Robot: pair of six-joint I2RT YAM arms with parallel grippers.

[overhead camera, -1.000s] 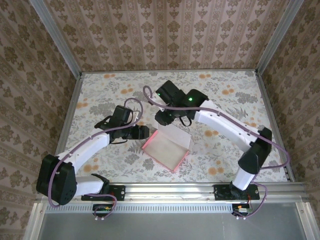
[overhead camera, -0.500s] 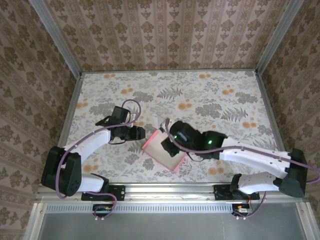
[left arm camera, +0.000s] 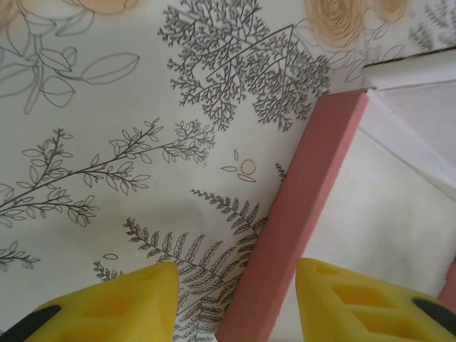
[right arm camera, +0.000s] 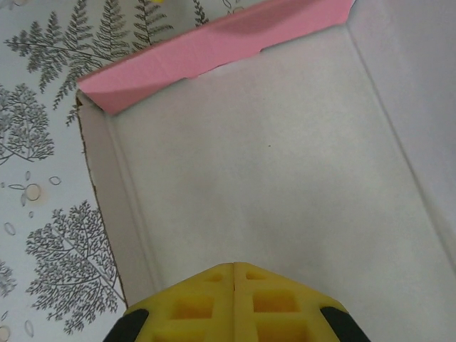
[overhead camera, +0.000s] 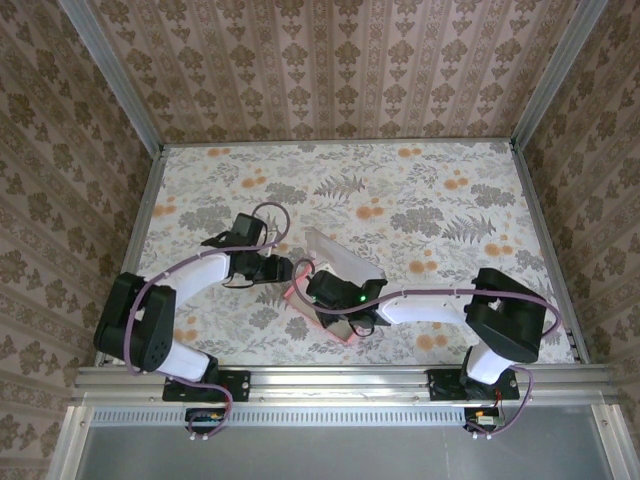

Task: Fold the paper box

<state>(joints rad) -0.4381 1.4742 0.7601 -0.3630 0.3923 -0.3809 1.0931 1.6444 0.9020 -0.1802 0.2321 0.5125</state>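
The paper box (overhead camera: pixel 300 300) lies open near the table's front middle, pink outside and pale off-white inside. Its far flap (overhead camera: pixel 338 256) stands tilted up. My left gripper (overhead camera: pixel 288 268) is at the box's left wall. In the left wrist view it (left arm camera: pixel 235 303) is open, and the pink wall (left arm camera: pixel 299 214) runs up between the two yellow fingers without touching them. My right gripper (overhead camera: pixel 318 288) hangs low over the box. In the right wrist view it (right arm camera: pixel 234 269) is shut with nothing in it, just above the pale inner floor (right arm camera: pixel 271 164), and a pink side wall (right arm camera: pixel 214 46) stands ahead.
The floral tablecloth (overhead camera: pixel 420 190) covers the table, fenced by metal rails (overhead camera: pixel 150 210) and patterned walls. My right forearm (overhead camera: pixel 430 300) stretches low across the front right. Open cloth lies behind the box and to the far right.
My right arm has swung from behind the box to the front right, and its gripper has come down into the box. My left gripper has come down onto the box's left wall.
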